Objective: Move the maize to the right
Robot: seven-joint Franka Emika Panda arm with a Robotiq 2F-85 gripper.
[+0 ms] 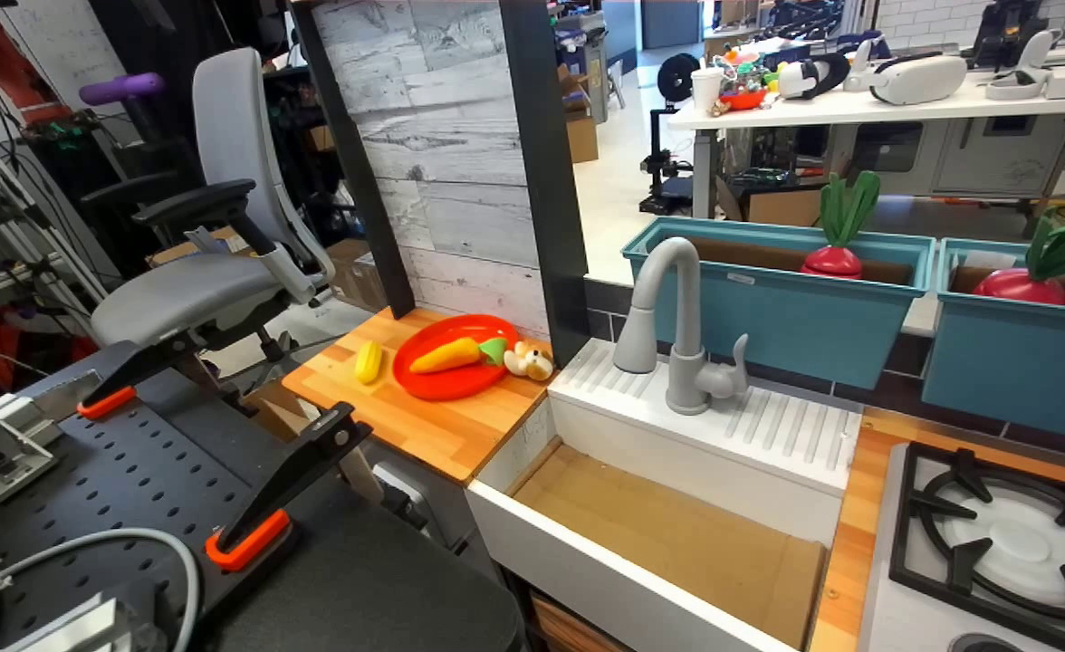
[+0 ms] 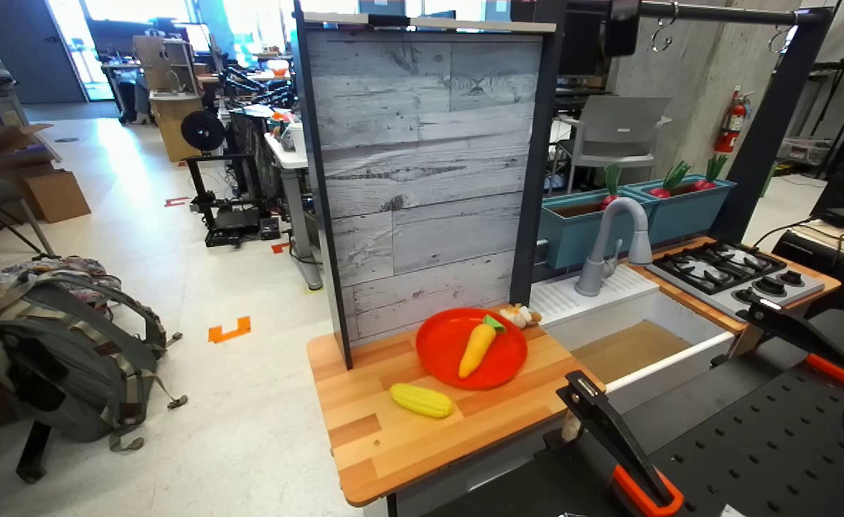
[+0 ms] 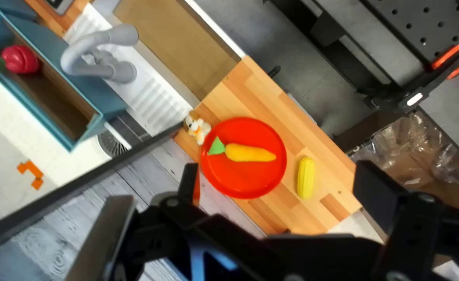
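The maize, a small ridged yellow corn cob, lies on the wooden counter beside the red plate, apart from it. It shows in both exterior views, as maize (image 1: pixel 369 362) and maize (image 2: pixel 422 400), and in the wrist view as maize (image 3: pixel 306 177). The round red plate (image 3: pixel 245 181) holds an orange-yellow carrot (image 3: pixel 251 153) with a green top. My gripper (image 3: pixel 282 187) shows in the wrist view and at the top edge of the second exterior view. Its black fingers are wide apart with nothing between them. It is above the counter, with the maize between the fingers in view but well below them.
A small white and brown toy (image 3: pixel 197 127) touches or nearly touches the plate's edge. A grey wood-print panel (image 2: pixel 429 179) stands behind the counter (image 2: pixel 379 445). A sink (image 1: pixel 623 580) with a grey faucet (image 1: pixel 685 317) adjoins it. Black clamps (image 1: pixel 302 462) stand at the front.
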